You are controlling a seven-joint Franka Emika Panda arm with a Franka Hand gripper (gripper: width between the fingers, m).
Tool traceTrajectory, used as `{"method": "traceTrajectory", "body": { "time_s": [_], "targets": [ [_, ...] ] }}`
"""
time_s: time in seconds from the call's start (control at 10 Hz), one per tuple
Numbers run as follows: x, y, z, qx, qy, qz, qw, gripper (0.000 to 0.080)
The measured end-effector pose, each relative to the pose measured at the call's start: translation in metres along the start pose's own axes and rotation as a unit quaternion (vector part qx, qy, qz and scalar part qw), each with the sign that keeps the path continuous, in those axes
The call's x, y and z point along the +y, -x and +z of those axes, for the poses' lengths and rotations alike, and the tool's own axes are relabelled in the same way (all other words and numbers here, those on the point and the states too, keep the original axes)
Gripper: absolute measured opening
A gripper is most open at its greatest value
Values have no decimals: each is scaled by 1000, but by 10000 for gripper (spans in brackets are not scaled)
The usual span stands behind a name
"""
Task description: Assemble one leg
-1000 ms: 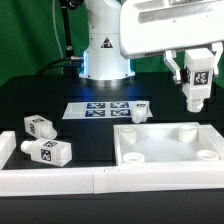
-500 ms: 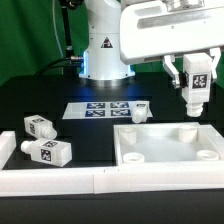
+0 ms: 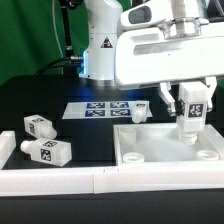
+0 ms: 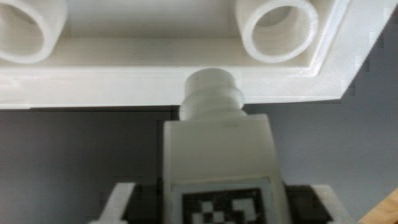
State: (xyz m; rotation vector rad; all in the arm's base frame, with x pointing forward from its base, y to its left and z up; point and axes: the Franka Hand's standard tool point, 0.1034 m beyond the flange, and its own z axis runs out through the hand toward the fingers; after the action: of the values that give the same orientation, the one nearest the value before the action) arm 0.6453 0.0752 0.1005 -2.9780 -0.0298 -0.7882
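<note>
Dropping now: the two-finger gripper (image 3: 193,102) has come down in the exterior view compared with a second ago. It hung clear above before. Now it sits low over the 1 o'clock corner of the large flat white square tabletop panel (image 3: 128,152).

Fingers (image 3: 167,98) are clamped on the small chunky white plastic leg (image 3: 195,108), upright, tag sticker facing out. My read is that insertion is starting.

The wrist view shows the leg's round stub (image 4: 210,88) over the panel's raised rim, short of the round socket collar (image 4: 285,35). Can't tell if there's contact.

Everything is matte, hard white moulded plastic. The leg is a block with a cylindrical nub. The panel is a shallow tray with ring sockets.

A pair of spare legs (image 3: 48,151) lies on the black table (image 3: 30,100) at the panel's 9 o'clock. A third spare leg (image 3: 140,112) lies at 11 o'clock, just beside the marker board (image 3: 100,108).
</note>
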Motion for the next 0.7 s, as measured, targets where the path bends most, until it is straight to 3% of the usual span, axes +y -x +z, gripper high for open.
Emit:
{"method": "traceTrajectory", "body": {
  "time_s": [0.4, 0.7],
  "targets": [
    [-1, 1, 1, -1, -1, -1, 1000, 281],
    [-28, 13, 11, 0, -9, -18, 1000, 281]
  ]
}}
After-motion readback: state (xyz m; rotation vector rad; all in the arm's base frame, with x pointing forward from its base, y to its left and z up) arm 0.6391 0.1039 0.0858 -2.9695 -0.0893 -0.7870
